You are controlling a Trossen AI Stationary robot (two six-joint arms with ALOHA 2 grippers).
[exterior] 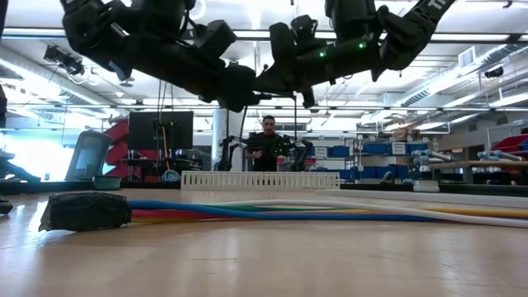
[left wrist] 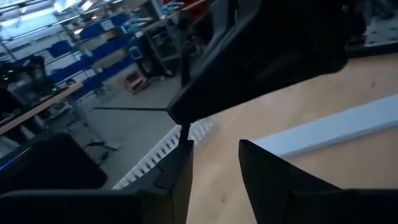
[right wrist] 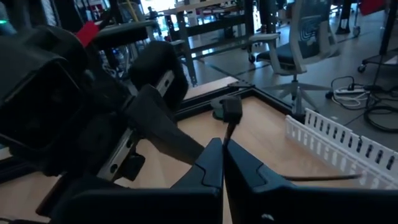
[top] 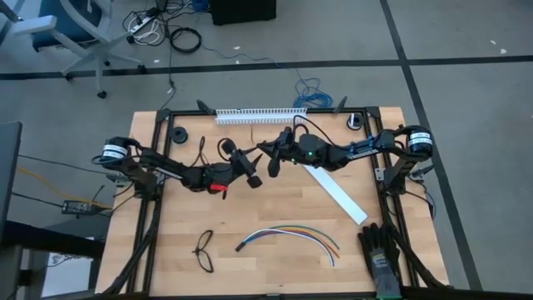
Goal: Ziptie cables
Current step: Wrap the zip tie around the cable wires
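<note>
Right fingers: our right gripper [right wrist: 222, 163] is pressed shut on the ziptie [right wrist: 230, 130], a thin dark strip rising straight out from between the tips.
Left fingers: our left gripper [left wrist: 214, 163] sits just across from the right one, its fingers [left wrist: 273, 177] apart with a bare gap; we see nothing held in it.
Both arms: we hold them raised above the middle of the table [top: 275, 262], tips nearly meeting.
Cables: the cables [top: 287, 236] lie flat on the table, well below and nearer the front edge than both sets of fingers, untouched.
Beyond: a white strip [top: 335, 192] and a white slotted rail [top: 260, 114] lie farther back.
Risk: we judge the strip could slip or twist in a handover, since it is so thin.
Risk two: the close tips could knock together.
</note>
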